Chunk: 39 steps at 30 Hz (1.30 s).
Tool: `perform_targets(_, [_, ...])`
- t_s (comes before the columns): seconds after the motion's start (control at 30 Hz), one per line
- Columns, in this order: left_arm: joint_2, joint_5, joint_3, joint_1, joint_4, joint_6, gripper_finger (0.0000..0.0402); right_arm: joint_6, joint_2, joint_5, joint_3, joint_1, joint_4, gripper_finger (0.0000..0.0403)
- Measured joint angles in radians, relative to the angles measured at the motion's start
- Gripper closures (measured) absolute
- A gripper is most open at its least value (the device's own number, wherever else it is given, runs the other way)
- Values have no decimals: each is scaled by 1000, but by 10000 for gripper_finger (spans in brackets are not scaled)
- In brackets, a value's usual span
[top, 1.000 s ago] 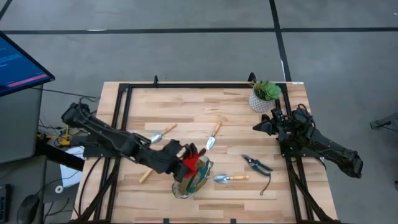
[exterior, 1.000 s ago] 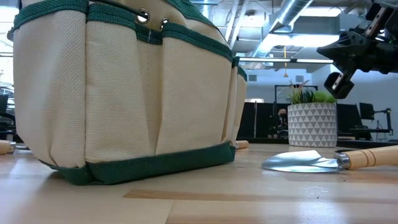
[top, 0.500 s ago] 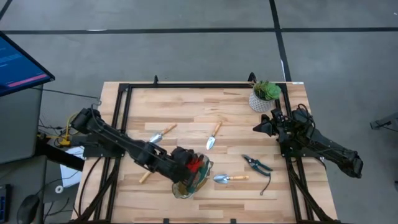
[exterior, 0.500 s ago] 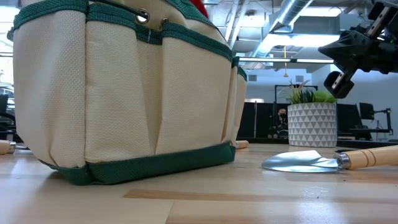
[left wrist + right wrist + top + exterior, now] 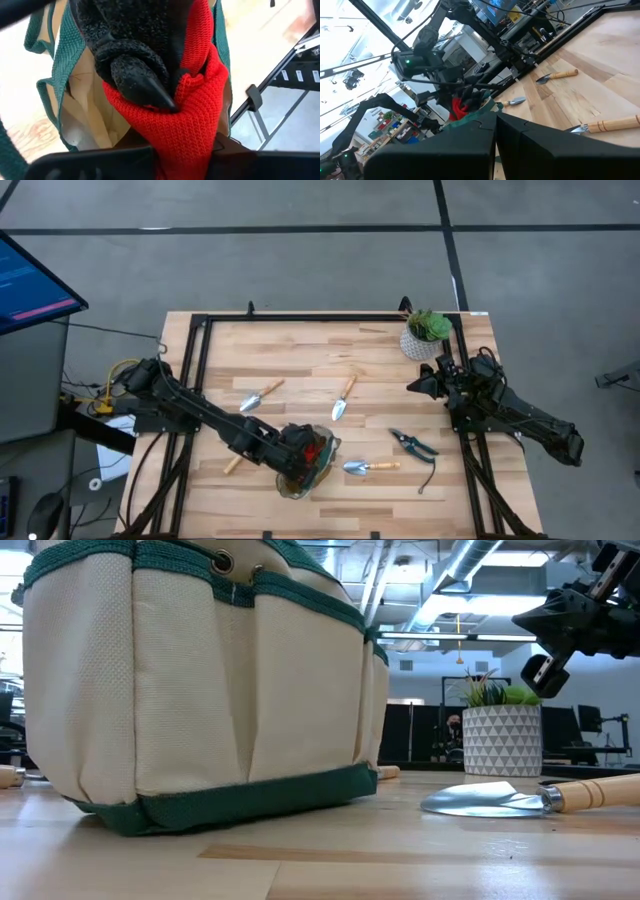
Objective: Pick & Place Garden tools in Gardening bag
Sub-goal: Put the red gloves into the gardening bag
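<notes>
- The left gripper (image 5: 303, 457) reaches down into the mouth of the small oval beige gardening bag with dark green trim (image 5: 325, 467), near the table's front edge, its fingers clenched on a red and black knitted glove (image 5: 175, 115) that hangs inside the opening.
- The right gripper (image 5: 418, 384) hovers with fingers closed and empty beside the green plant in a white patterned pot (image 5: 424, 334) at the far right corner.
- Just right of the bag lies a silver-bladed trowel with a pale wooden handle (image 5: 371, 467); beyond it lie green-black pruning shears (image 5: 413, 445).
- Two more trowels (image 5: 343, 398) (image 5: 262, 395) lie behind the bag, mid-table.
- A fourth wooden handle (image 5: 234, 463) shows partly under the left arm, which covers the rest.
- From table level the bag fills the left side, hiding whatever lies behind it.
</notes>
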Motion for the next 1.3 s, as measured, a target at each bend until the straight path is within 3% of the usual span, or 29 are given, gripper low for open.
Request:
perform_targets(0.2, [0,5,0,0,0,31,333,-1,0,0,0,0,0,403])
perform_targets(0.53, [0,-12,0,0,0,106,233,-2,0,-9,0,0,0,403])
perform_targets(0.73, [-4,44,0,5,0,113,186,-10,0,-29,0,0,-2,403])
perform_targets(1.3, [-4,92,0,23,16,153,162,-10,0,-28,0,0,-2,403])
